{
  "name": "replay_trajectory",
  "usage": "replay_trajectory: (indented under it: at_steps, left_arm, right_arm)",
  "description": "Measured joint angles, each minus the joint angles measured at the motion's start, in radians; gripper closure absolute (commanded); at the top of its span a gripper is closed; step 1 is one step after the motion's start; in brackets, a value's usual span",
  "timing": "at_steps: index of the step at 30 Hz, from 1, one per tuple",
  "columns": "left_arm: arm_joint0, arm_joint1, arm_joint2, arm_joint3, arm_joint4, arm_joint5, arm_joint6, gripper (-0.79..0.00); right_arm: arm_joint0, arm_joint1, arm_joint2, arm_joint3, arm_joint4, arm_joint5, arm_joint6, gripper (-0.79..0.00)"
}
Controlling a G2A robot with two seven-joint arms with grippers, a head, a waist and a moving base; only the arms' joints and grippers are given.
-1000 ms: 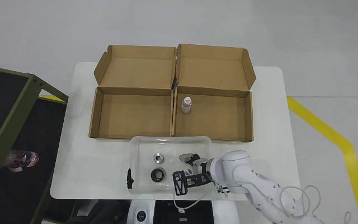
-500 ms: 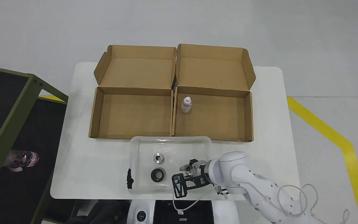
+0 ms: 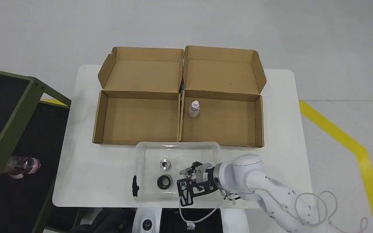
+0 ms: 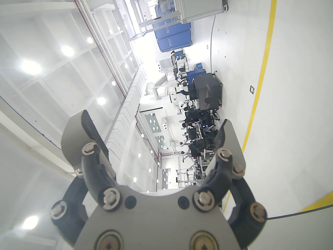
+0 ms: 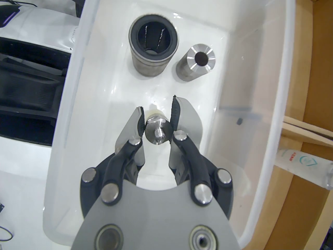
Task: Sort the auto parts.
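Observation:
My right gripper (image 5: 157, 111) is down inside the white plastic bin (image 5: 283, 79), shut on a small silver stud part (image 5: 158, 131) that sits between its pads. Just beyond it stand a black-lined cylindrical bearing (image 5: 153, 50) and a silver slotted collet (image 5: 195, 62), both upright on the bin floor. From above, the right gripper (image 3: 189, 173) is in the middle of the bin (image 3: 175, 144), with the bearing (image 3: 165, 182) and collet (image 3: 166, 163) to its left. My left gripper (image 4: 156, 131) is open, points up into the room and holds nothing.
Two open cardboard boxes lie behind the bin: the left box (image 3: 140, 119) is bare, the right box (image 3: 227, 122) holds a small white bottle (image 3: 194, 108). Its flap lies on the side away from the bin. A dark green cart (image 3: 23, 128) stands left of the table.
The right gripper has shifted a little to the left inside the bin, closer to the bearing and collet. Boxes, bottle and the other parts stayed put.

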Motion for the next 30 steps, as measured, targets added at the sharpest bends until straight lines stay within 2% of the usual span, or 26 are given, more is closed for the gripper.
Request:
replay_trajectory:
  at_steps: [8,17,26,30]
  left_arm:
    - [0.000,0.000,0.000,0.000,0.000,0.000,0.000,-0.785]
    - [0.000,0.000,0.000,0.000,0.000,0.000,0.000,-0.785]
    - [0.000,0.000,0.000,0.000,0.000,0.000,0.000,-0.785]
    - [0.000,0.000,0.000,0.000,0.000,0.000,0.000,-0.785]
  right_arm:
    - [0.013,0.004,0.039,-0.013,-0.024,-0.004,-0.219,0.000]
    - [0.036,0.008,0.097,-0.005,0.020,-0.028,-0.447,0.000]
    - [0.054,0.012,0.168,0.006,0.052,-0.002,-0.589,0.000]
    - [0.060,0.015,0.197,-0.015,0.046,0.001,-0.608,0.000]
